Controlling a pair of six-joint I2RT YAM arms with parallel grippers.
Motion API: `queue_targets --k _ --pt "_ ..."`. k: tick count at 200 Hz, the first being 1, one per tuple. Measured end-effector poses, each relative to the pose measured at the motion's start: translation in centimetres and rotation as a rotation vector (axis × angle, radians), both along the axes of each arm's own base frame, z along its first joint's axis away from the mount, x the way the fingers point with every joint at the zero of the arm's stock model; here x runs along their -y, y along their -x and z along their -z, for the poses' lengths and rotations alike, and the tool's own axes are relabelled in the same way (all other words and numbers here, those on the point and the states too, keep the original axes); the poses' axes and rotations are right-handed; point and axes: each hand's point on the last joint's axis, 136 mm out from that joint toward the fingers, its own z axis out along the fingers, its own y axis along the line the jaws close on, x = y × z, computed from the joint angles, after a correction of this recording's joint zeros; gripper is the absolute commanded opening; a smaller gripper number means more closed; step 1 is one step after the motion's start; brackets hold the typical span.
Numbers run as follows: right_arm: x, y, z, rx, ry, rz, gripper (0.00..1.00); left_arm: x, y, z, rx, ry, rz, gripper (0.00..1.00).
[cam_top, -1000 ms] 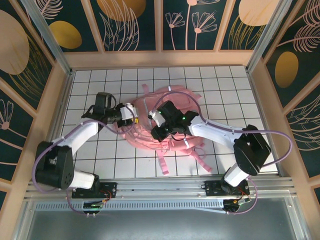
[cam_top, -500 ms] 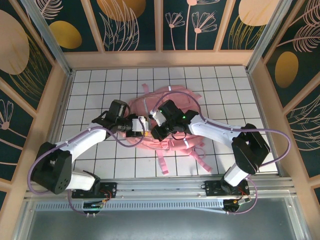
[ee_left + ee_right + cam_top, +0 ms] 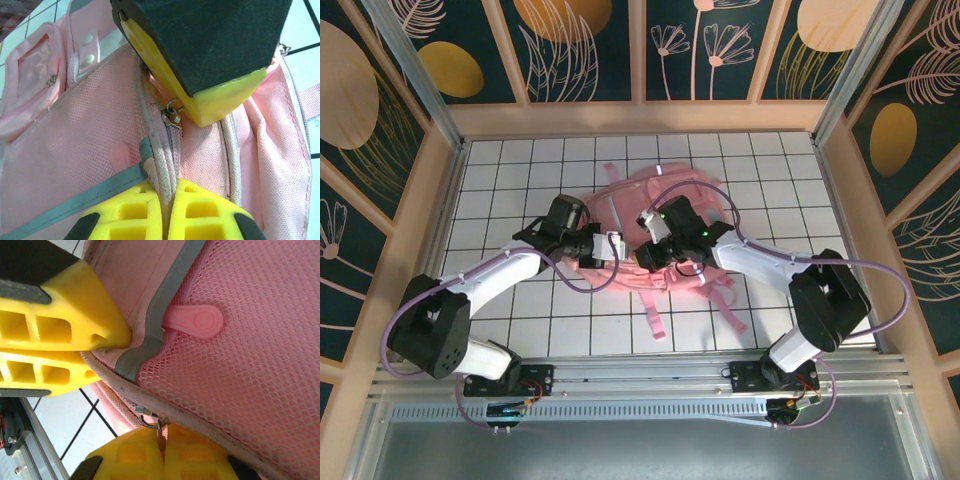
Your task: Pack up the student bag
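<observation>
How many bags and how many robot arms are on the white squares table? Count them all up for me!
student bag: 1
robot arms: 2 (left arm, right arm)
Total: 3

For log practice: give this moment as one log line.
left hand shut on student bag | right hand shut on student bag

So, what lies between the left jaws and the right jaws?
A short stretch of the student bag: its zip seam with a small metal puller, pink fabric on both sides. The left wrist view shows it.
</observation>
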Motion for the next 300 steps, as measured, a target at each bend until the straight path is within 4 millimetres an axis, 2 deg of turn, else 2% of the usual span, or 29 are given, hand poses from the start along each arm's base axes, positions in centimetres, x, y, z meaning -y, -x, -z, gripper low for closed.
queue_targets --k 13,37,46,63,77,90,100,115,119,123,125,127,138,153,169,183,199,223,241,253,276,300 --pt "0.1 -0.2 -0.1 0.001 -0.005 0.004 0.06 0.1 -0.1 -0.2 0.011 0.005 0.003 0.0" --pt "0.5 -0.2 -0.2 -0.001 0.003 0.014 0.27 0.0 -0.2 -0.1 0.012 0.0 0.0 0.0" --pt "1.3 -0.5 0.0 -0.007 0.019 0.042 0.33 -0.3 -0.3 0.0 0.009 -0.005 -0.011 0.16" --pt "3.6 -1.9 0.1 0.016 0.059 0.119 0.46 -0.8 -0.4 0.1 -0.031 0.0 -0.054 0.29" --pt "5.1 -2.6 -0.4 0.039 0.069 0.172 0.57 -1.0 -0.5 -0.7 -0.064 0.032 -0.107 0.46" --pt "5.8 -2.8 -1.8 0.082 0.059 0.201 0.65 -1.0 -0.8 -2.5 -0.073 0.095 -0.17 0.53" --pt "6.3 -3.1 -3.6 0.129 0.039 0.231 0.69 -1.0 -1.1 -4.6 -0.056 0.162 -0.214 0.58" --pt "7.2 -3.8 -6.5 0.227 0.005 0.281 0.77 -1.3 -1.4 -8.0 -0.026 0.28 -0.292 0.73" --pt "7.5 -4.1 -7.5 0.259 -0.008 0.304 0.81 -1.5 -1.4 -9.1 -0.011 0.314 -0.315 0.79" --pt "7.9 -4.4 -8.2 0.288 -0.014 0.318 0.96 -1.7 -1.5 -9.9 -0.009 0.346 -0.347 0.92" --pt "8.1 -4.5 -8.6 0.304 -0.019 0.331 0.99 -1.8 -1.5 -10.2 -0.006 0.356 -0.354 0.97" --pt "8.5 -4.8 -9.1 0.317 -0.023 0.353 0.99 -2.0 -1.5 -10.7 0.007 0.371 -0.364 0.98" --pt "10.3 -5.7 -11.1 0.407 -0.027 0.434 0.99 -3.1 -1.7 -12.8 0.027 0.459 -0.457 0.99" --pt "13.8 -7.1 -13.9 0.528 -0.022 0.596 0.99 -5.0 -1.8 -14.8 0.061 0.555 -0.577 0.99" --pt "18.5 -7.9 -16.4 0.664 -0.01 0.773 0.99 -7.3 -1.9 -15.5 0.094 0.635 -0.711 0.99" --pt "22.1 -7.8 -17.3 0.803 0.033 0.857 0.99 -10.2 -2.0 -15.1 0.127 0.692 -0.866 0.99" --pt "25.2 -7.3 -16.1 0.914 0.095 0.914 0.99 -14.3 -2.4 -13.6 0.15 0.731 -1.064 0.99" --pt "31.0 -7.1 -10.7 0.896 0.2 1.058 0.99 -20.6 -2.8 -10.4 0.172 0.761 -1.343 0.99" --pt "34.0 -6.6 -6.8 0.846 0.247 1.118 0.99 -22.8 -2.5 -7.0 0.17 0.738 -1.455 0.99" --pt "34.2 -6.3 -5.2 0.839 0.235 1.116 0.99 -23.5 -2.3 -4.9 0.154 0.718 -1.494 0.99" --pt "33.0 -6.5 -2.6 0.835 0.203 1.041 0.99 -24.5 -2.5 -1.3 0.121 0.687 -1.549 0.99" --pt "31.8 -7.5 -0.7 0.828 0.15 0.976 0.99 -24.9 -3.0 1.1 0.103 0.672 -1.563 0.99"
